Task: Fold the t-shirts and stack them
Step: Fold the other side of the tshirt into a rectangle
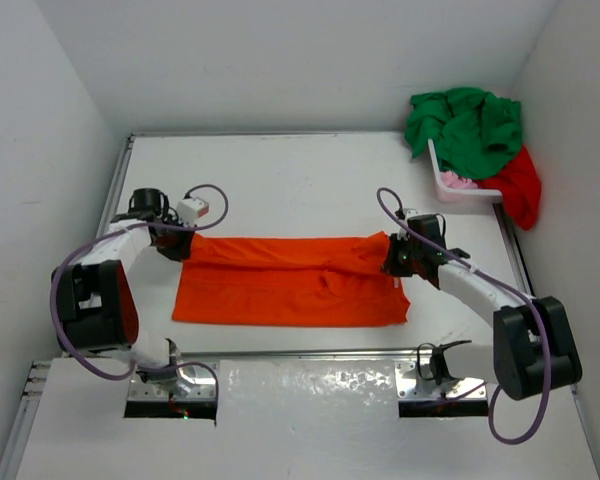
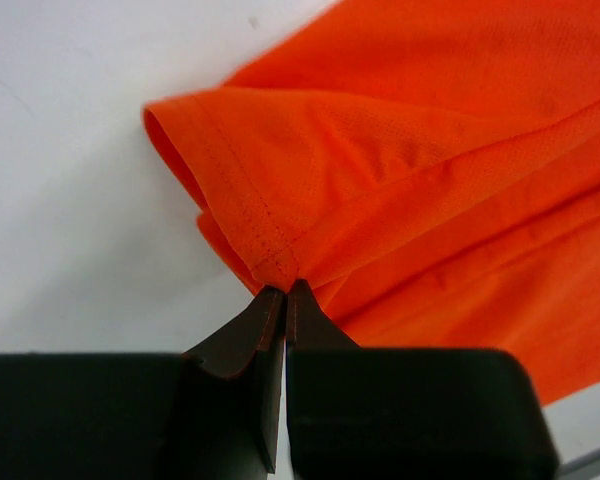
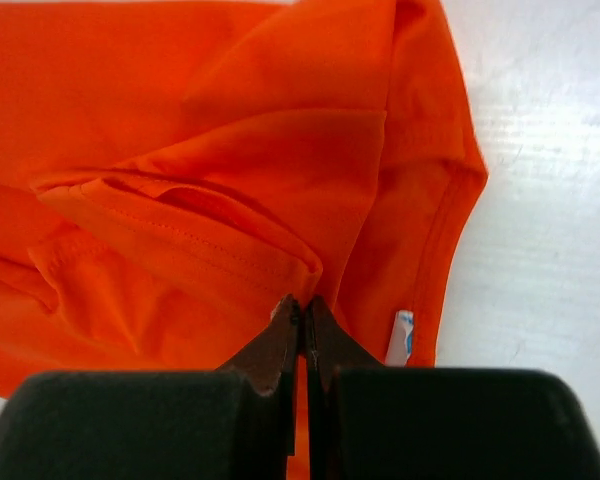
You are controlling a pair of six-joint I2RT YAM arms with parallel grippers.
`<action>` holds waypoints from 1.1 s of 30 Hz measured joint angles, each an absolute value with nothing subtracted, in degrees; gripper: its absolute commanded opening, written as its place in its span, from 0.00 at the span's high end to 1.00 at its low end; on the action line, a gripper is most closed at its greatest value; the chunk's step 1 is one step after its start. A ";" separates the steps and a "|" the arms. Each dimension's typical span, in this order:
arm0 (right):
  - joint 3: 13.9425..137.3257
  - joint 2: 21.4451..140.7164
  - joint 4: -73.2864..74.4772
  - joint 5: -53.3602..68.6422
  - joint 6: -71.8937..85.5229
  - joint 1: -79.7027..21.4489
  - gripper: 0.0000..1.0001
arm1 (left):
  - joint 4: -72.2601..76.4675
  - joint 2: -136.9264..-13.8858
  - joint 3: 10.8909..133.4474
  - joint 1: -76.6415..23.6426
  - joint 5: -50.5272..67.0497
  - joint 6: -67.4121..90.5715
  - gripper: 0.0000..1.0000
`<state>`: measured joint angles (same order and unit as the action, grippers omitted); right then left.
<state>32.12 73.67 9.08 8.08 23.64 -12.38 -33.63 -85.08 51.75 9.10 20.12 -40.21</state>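
The orange shirt (image 1: 280, 285) lies as a long flat band across the middle of the table (image 1: 280, 180) in the top view, its upper edge slightly rumpled toward the right and its lower edge straight. The left gripper (image 2: 285, 290) is clenched on a stitched corner at the band's upper left. The right gripper (image 3: 302, 305) is clenched on a hemmed fold at the upper right, just beside a small white label (image 3: 402, 335). The step looks like a fold of the upper edge down over the lower one. To do it well, both arms should rise together and level, holding the cloth lightly taut between them so the middle does not sag, and then lay the pinched edge squarely along the lower edge before letting go. Each pinch is thin and right at the hem, so a sharp tug could slip it. The cloth is a fine, matte knit with crisp seams. The green shirt (image 1: 470, 125), red shirt (image 1: 525, 185) and pink shirt (image 1: 460, 181) are bundled in and over the white basket (image 1: 465, 195) at the upper right, not yet folded.
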 measured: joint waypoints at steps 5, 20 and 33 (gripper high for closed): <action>30.17 70.76 9.06 7.97 24.10 -12.62 1.00 | -34.26 -82.67 49.12 9.13 19.77 -41.19 1.00; 27.22 65.67 8.82 9.21 24.23 -12.69 1.00 | -34.09 -79.35 47.05 9.13 18.41 -44.47 0.73; 24.01 68.45 8.62 10.72 24.01 -12.97 1.00 | -51.27 -79.00 58.67 11.05 19.92 -55.16 0.53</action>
